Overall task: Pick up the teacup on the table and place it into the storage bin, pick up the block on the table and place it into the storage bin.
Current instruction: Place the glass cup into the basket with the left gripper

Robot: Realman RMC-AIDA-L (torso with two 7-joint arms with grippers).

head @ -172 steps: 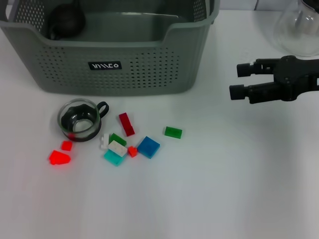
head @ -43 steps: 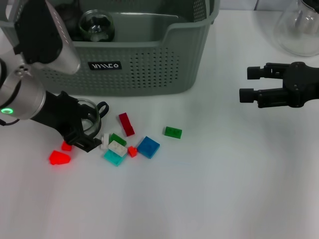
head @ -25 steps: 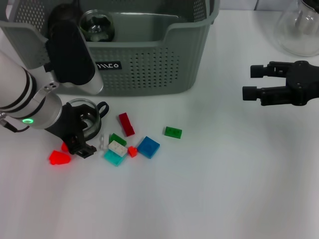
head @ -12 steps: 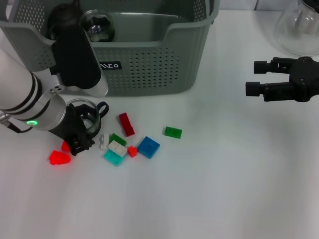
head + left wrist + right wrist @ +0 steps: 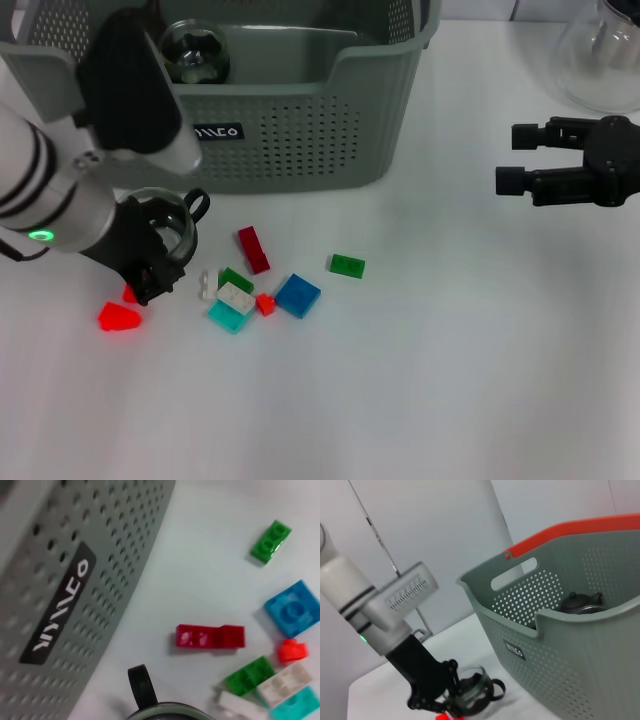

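Observation:
The glass teacup [image 5: 172, 222] with its black handle [image 5: 143, 687] is just in front of the storage bin [image 5: 300, 130]. My left gripper [image 5: 155, 262] is shut on the cup's rim; in the right wrist view the teacup [image 5: 470, 687] hangs tilted from the black fingers [image 5: 447, 677]. Several blocks lie beside it: a dark red bar [image 5: 253, 249], a green one [image 5: 347, 265], a blue one [image 5: 298, 295] and a red wedge [image 5: 119, 316]. My right gripper [image 5: 512, 158] hovers open far to the right, holding nothing.
Inside the storage bin sit a dark teapot [image 5: 580, 601] and a round glass piece [image 5: 192, 55]. A clear glass vessel [image 5: 600, 50] stands at the back right. A small cluster of white, teal and red blocks [image 5: 235, 300] lies by the cup.
The left arm came in over the teacup and closed on it. The cup has now shifted slightly up and toward the bin. The right gripper drifted a little to the right.

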